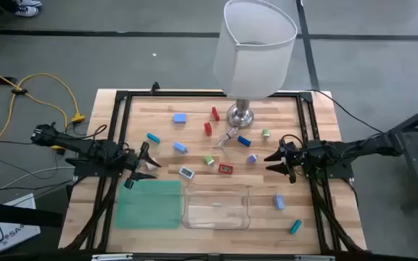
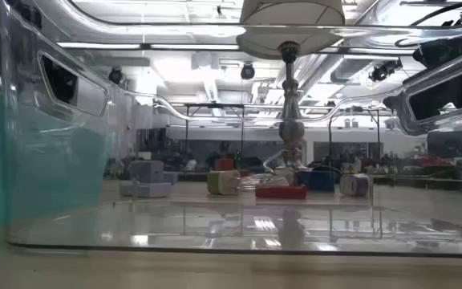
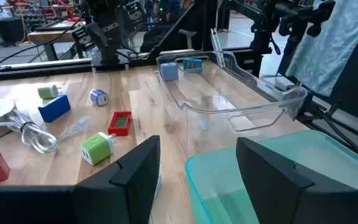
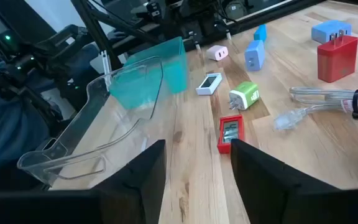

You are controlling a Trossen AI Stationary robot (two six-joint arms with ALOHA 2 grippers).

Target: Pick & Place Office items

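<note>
The office items lay scattered over the middle of the wooden table, most of them around the silver foot of the lamp, which stood at twelve o'clock on the table. A green plug and a flat red piece lay just beside each other near the centre, with a small white piece to their nine o'clock. A coiled clear cable rested near the lamp's foot. A blue block and a teal stick lay apart from the rest at about four o'clock.

A clear tray sat at six o'clock, with a green see-through bin touching its nine o'clock side.

The left gripper hung at nine o'clock, just above the bin's far edge, its fingers spread wide and holding nothing. The right gripper hung at three o'clock, fingers likewise parted and empty.

The table was pale planks in a black frame, standing on grey floor where a yellow cable trailed. Beyond it the room was bright, with ceiling lights and cluttered benches.
</note>
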